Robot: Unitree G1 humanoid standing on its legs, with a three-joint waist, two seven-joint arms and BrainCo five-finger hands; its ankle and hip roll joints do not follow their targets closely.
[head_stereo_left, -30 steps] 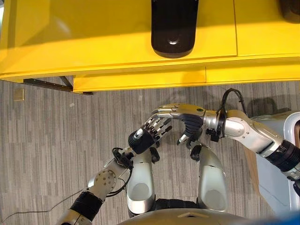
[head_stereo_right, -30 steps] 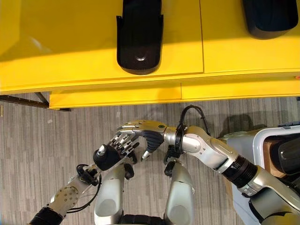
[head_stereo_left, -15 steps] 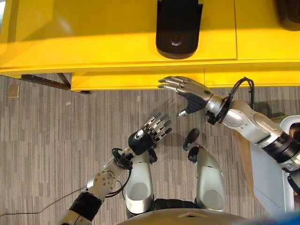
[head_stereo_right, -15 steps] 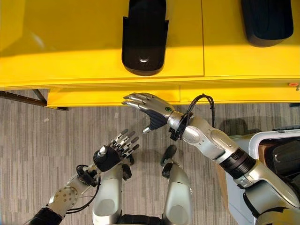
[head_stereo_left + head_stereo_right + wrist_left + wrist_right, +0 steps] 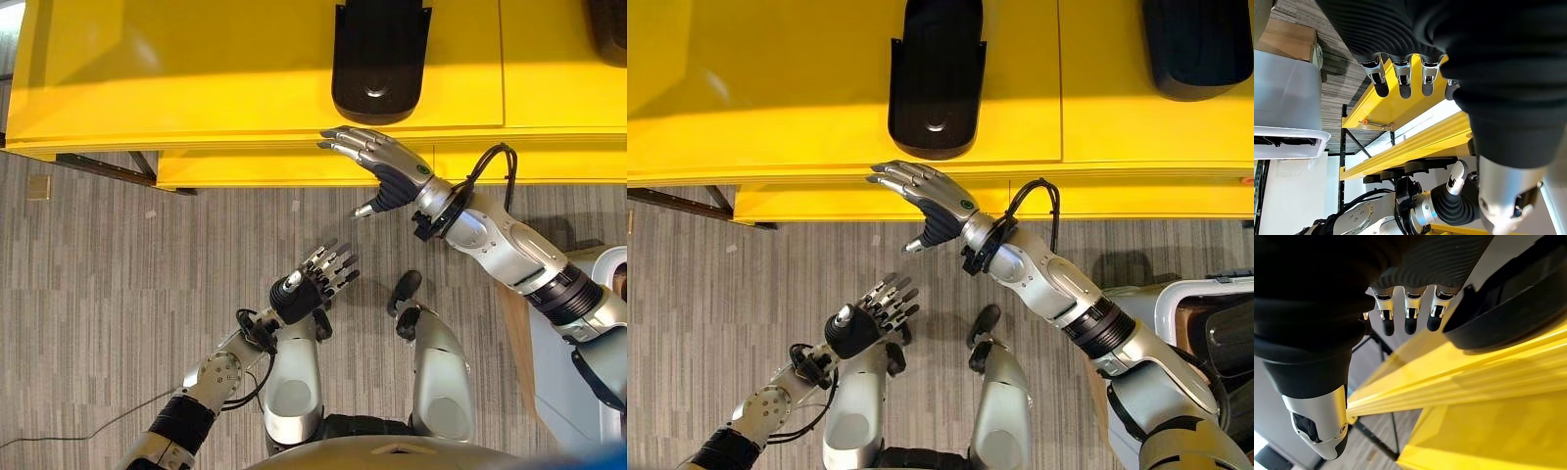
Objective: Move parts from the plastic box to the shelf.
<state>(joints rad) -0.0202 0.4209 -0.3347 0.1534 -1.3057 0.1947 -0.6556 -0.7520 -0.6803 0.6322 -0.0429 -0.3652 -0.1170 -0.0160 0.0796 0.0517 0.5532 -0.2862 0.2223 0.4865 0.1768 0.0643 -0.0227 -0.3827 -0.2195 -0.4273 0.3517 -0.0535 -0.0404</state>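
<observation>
Right hand [image 5: 387,171]: fingers are being held straight and spread, nothing is being gripped; fingertips are reaching over the front edge of the yellow shelf [image 5: 196,88], just below the black part [image 5: 379,54].
Right arm: is being extended forward from the lower right, the palm turned down and the thumb hanging apart beneath.
Left hand [image 5: 318,279]: fingers are being kept loosely straight, nothing is being held; it is hovering high over the grey floor [image 5: 98,284], well apart from the shelf.
Black part: is lying on the top shelf board, rounded end toward the front edge.
Second black part [image 5: 1200,44]: is resting farther right on the same shelf.
Plastic box [image 5: 1205,294]: its white rim is being seen at the right edge, a dark part inside.
</observation>
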